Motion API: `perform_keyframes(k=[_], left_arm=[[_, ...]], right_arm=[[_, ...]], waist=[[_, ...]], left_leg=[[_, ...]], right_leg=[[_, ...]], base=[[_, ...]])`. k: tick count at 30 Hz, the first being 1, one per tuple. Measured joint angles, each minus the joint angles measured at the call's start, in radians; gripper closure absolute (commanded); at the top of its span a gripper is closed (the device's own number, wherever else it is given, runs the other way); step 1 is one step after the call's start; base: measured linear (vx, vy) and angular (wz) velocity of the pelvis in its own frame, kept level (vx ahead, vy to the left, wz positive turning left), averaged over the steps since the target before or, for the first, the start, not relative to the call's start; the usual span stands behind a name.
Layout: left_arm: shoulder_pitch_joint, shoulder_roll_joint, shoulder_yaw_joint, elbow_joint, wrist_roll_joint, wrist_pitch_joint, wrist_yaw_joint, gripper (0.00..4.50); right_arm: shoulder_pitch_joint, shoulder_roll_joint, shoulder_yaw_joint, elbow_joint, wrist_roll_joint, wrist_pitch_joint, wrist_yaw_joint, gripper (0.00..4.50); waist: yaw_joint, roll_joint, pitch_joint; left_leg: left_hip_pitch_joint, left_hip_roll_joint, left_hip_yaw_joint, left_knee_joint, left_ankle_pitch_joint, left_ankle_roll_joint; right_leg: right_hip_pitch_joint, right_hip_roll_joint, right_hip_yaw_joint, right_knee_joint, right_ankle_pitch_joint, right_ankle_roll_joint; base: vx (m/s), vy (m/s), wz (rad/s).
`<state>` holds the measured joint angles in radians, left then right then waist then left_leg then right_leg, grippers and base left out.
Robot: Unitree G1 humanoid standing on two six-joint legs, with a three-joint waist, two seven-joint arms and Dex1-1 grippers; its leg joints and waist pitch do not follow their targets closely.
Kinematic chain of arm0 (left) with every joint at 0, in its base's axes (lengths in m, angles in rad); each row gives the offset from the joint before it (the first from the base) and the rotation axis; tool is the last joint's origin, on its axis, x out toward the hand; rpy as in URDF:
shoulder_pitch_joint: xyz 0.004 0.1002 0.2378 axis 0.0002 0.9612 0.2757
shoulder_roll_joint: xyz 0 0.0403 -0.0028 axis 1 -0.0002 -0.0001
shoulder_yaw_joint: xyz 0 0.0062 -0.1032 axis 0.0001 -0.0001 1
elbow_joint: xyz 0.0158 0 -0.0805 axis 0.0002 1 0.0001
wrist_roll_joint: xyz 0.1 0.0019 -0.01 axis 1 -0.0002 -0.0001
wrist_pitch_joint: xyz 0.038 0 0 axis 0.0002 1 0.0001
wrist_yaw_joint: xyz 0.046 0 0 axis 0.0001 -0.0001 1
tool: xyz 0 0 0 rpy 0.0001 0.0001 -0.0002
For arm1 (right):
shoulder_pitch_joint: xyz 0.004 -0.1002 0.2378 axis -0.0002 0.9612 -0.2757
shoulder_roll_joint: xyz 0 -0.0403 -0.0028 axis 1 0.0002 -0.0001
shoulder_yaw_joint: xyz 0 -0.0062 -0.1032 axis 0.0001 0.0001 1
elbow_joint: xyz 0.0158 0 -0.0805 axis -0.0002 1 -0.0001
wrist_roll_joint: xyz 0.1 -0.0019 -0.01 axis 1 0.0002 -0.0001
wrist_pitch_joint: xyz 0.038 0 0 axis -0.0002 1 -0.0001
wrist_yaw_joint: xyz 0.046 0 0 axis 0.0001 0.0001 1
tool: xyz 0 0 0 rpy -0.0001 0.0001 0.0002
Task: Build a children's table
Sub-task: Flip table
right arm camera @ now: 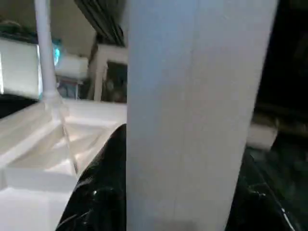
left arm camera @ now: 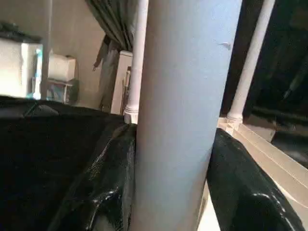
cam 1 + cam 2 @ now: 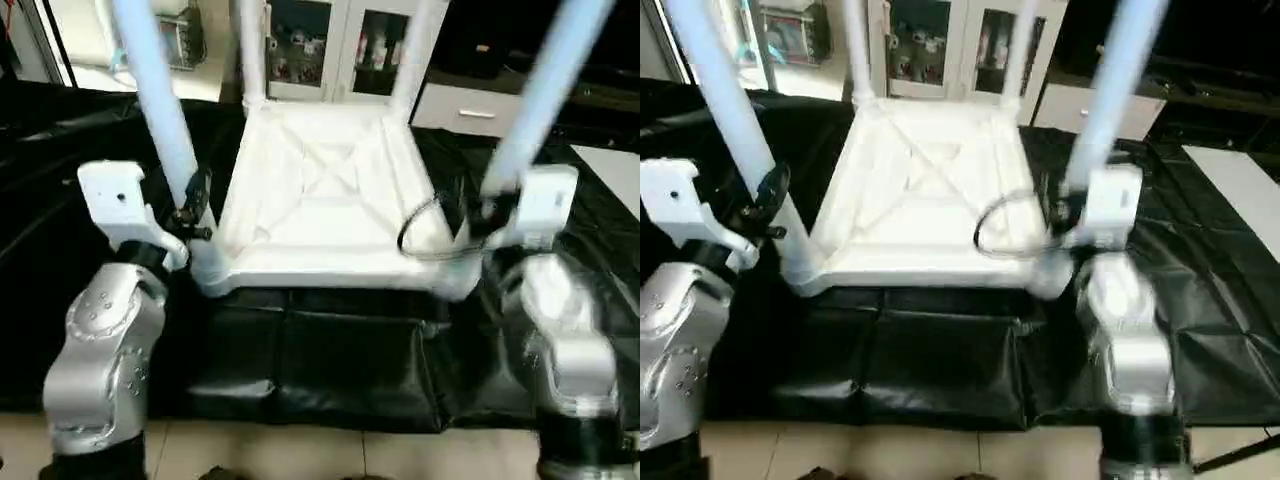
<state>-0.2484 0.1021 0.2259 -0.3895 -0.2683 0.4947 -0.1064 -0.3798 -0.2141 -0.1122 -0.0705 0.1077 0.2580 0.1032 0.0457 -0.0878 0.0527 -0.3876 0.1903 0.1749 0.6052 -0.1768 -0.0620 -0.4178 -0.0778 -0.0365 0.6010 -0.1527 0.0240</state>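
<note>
- Children's table (image 3: pixel 325 190) lies upside down on black-covered bench (image 3: pixel 330 370), ribbed X underside facing up, centre of head view.
- All 4 legs stand in corner sockets: near-left leg (image 3: pixel 160 110) at 10 o'clock, near-right leg (image 3: pixel 535 100) at 2 o'clock, 2 far legs at 12.
- Left tool (image 3: pixel 192 215) pinches near-left leg just above its socket; wrist view shows a black finger (image 2: pixel 103 183) on each side of the tube, touching.
- Right tool (image 3: pixel 478 212) pinches near-right leg low down, fingers (image 1: pixel 103 192) pressed to both sides.
- Black cable loop (image 3: pixel 425 235) hangs by right wrist, over tabletop edge.
- White glass-door cabinet (image 3: pixel 335 45) behind, 12 o'clock.
</note>
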Motion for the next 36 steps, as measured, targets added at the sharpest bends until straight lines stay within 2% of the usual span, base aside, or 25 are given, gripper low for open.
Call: perform_keyframes(k=[5,8,11,15,18,24,28,29,30,32,35,36], left_arm=[[-0.018,-0.028,0.023,0.016,-0.024,-0.001,0.028,2.67],[-0.052,-0.059,0.050,0.049,-0.043,0.005,0.055,2.67],[-0.072,-0.090,0.073,0.073,-0.073,0.008,0.080,2.67],[-0.087,-0.128,0.111,0.091,-0.127,0.009,0.114,2.67],[-0.096,-0.141,0.134,0.090,-0.130,0.004,0.135,2.67],[-0.088,-0.167,0.182,0.072,-0.165,0.004,0.170,2.68],[-0.073,-0.168,0.193,0.051,-0.170,0.004,0.181,2.68],[-0.072,-0.168,0.194,0.049,-0.170,0.004,0.183,2.68],[-0.072,-0.168,0.196,0.048,-0.170,0.004,0.185,2.68],[-0.071,-0.173,0.204,0.049,-0.170,0.004,0.193,2.68],[-0.068,-0.183,0.215,0.053,-0.189,0.004,0.208,2.68],[-0.066,-0.186,0.215,0.059,-0.199,0.004,0.208,2.68]], right_arm=[[-0.108,-0.040,0.003,0.060,-0.017,-0.030,0.034,2.80],[-0.249,-0.078,0.010,0.196,-0.022,-0.041,0.076,2.80],[-0.382,-0.109,0.025,0.283,-0.046,-0.087,0.103,2.80],[-0.508,-0.118,0.051,0.374,-0.082,-0.142,0.133,2.80],[-0.589,-0.098,0.064,0.462,-0.083,-0.164,0.171,2.80],[-0.635,-0.079,0.085,0.477,-0.085,-0.196,0.250,2.80],[-0.635,-0.064,0.079,0.474,-0.074,-0.196,0.289,2.80],[-0.635,-0.063,0.077,0.474,-0.071,-0.196,0.296,2.24],[-0.635,-0.061,0.076,0.474,-0.066,-0.196,0.300,2.24],[-0.640,-0.018,0.047,0.468,0.006,-0.215,0.326,2.03],[-0.652,0.001,0.023,0.452,0.074,-0.219,0.373,1.67],[-0.652,0.018,0.007,0.436,0.105,-0.218,0.384,1.50]], waist=[[0.001,-0.004,-0.001],[-0.004,-0.004,0.000],[-0.003,-0.007,0.000],[0.001,-0.018,-0.001],[-0.003,-0.028,0.002],[-0.005,-0.045,-0.001],[-0.006,-0.050,-0.004],[-0.005,-0.050,-0.004],[-0.005,-0.050,-0.004],[-0.005,-0.049,-0.004],[-0.005,-0.049,-0.005],[0.001,-0.049,-0.005]], left_leg=[[0.000,0.001,0.000,0.001,0.000,0.000],[-0.004,0.000,0.002,0.006,0.001,0.000],[-0.007,0.001,0.002,0.006,0.001,0.000],[-0.013,0.002,0.002,0.007,0.001,0.000],[-0.016,0.003,0.002,0.010,0.001,0.001],[-0.015,0.004,0.002,0.011,0.001,0.001],[-0.014,0.004,0.002,0.012,0.001,0.000],[-0.014,0.004,0.002,0.012,0.001,0.000],[-0.014,0.004,0.002,0.012,0.001,0.000],[-0.013,0.004,0.002,0.012,0.001,0.000],[-0.013,0.005,0.002,0.013,0.001,0.000],[-0.014,0.005,0.002,0.014,0.001,0.000]], right_leg=[[0.000,0.000,0.000,0.001,0.000,-0.001],[-0.004,-0.001,0.001,0.005,0.001,-0.001],[-0.008,-0.001,0.000,0.008,0.000,-0.003],[-0.015,-0.001,-0.001,0.010,0.000,-0.008],[-0.018,0.000,-0.001,0.011,0.001,-0.010],[-0.017,0.000,-0.001,0.011,0.001,-0.010],[-0.016,0.000,-0.001,0.012,0.002,-0.009],[-0.016,0.000,-0.001,0.012,0.001,-0.007],[-0.016,0.000,-0.001,0.012,0.001,-0.006],[-0.016,0.000,-0.001,0.013,0.001,-0.006],[-0.016,0.000,-0.001,0.013,0.002,-0.006],[-0.016,0.000,-0.001,0.013,0.002,-0.006]], base=[[0.000,0.000,0.00],[0.000,0.000,0.00],[0.000,0.000,0.00],[0.000,0.000,0.00],[0.000,0.000,0.00],[0.000,0.000,0.00],[0.000,0.000,0.00],[0.000,0.000,0.00],[0.000,0.000,0.00],[0.000,0.000,0.00],[0.000,0.000,0.00],[0.000,0.000,0.00]])
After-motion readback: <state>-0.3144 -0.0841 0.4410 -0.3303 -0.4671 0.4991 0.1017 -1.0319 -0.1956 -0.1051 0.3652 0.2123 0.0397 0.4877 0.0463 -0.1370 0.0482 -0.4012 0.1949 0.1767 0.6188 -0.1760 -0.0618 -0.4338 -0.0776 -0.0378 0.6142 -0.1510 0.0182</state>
